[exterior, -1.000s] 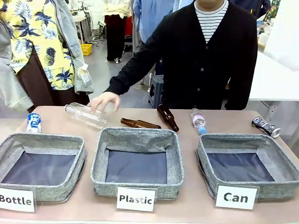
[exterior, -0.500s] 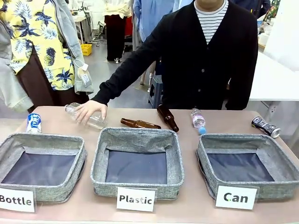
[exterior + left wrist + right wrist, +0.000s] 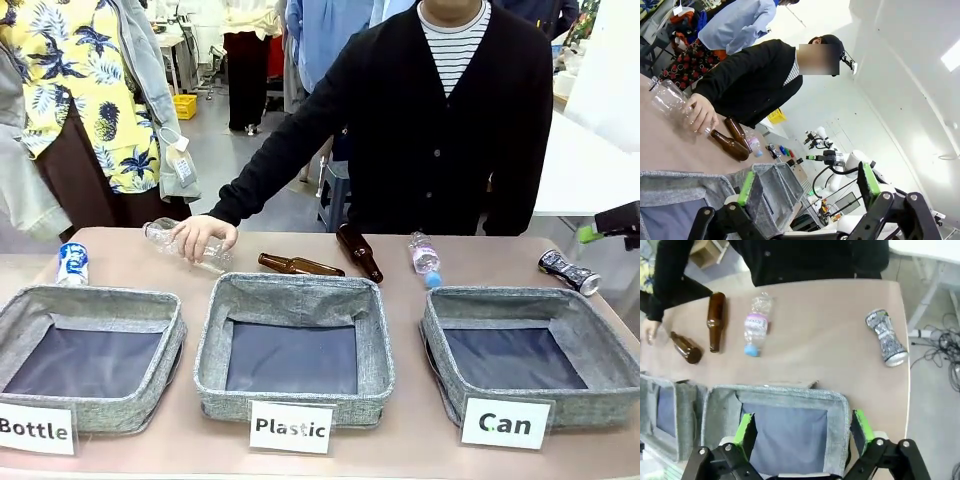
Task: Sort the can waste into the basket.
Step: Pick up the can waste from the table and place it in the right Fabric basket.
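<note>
The right end effector (image 3: 803, 426), released, hangs over the basket (image 3: 780, 392), seemingly poised for the crushed can (image 3: 886, 337) at far right; the left end effector (image 3: 806, 186) is released too.

Basket (image 3: 530, 298): square, grey woven fabric, dark inner floor, upright at the table's near right, white card reading "Can" against its front wall. 2 cans, both outside it. Crushed can (image 3: 568, 271): black and silver, pinched at the waist, on its side just beyond the far right corner. Blue-and-white can (image 3: 72, 263): silver top, at the far left, well apart.
</note>
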`<state>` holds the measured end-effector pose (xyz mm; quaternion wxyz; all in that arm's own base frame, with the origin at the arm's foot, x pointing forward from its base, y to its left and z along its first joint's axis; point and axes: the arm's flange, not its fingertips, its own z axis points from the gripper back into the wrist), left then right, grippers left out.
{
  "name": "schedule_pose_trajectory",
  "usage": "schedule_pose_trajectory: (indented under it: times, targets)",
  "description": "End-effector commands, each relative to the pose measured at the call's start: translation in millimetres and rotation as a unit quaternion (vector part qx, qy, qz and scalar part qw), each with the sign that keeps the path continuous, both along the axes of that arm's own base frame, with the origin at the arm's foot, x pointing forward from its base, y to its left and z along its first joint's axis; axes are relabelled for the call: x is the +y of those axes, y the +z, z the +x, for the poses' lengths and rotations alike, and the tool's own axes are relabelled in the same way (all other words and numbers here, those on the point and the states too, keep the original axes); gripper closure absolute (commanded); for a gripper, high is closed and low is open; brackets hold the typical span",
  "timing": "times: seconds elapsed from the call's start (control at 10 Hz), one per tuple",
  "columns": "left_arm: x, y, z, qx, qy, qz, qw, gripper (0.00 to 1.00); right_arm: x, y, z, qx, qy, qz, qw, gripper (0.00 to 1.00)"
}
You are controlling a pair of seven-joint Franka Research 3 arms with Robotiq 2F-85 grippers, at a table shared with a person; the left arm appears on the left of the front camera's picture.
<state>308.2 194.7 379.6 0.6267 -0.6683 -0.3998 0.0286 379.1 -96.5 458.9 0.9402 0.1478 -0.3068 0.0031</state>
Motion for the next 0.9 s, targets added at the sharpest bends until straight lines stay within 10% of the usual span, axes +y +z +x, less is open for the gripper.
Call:
schedule_pose_trajectory:
  times: [0.0, 0.8]
  targets:
    - [0, 1, -3, -0.011, -0.003, 0.001, 1.0, 0.0, 3, 6, 0, -0.014, 0.007, 0.001, 1.0, 0.0]
    - [0, 1, -3, -0.011, -0.003, 0.001, 1.0, 0.0, -49, -4, 75, 0.063, -0.028, -0.054, 0.996, 0.0]
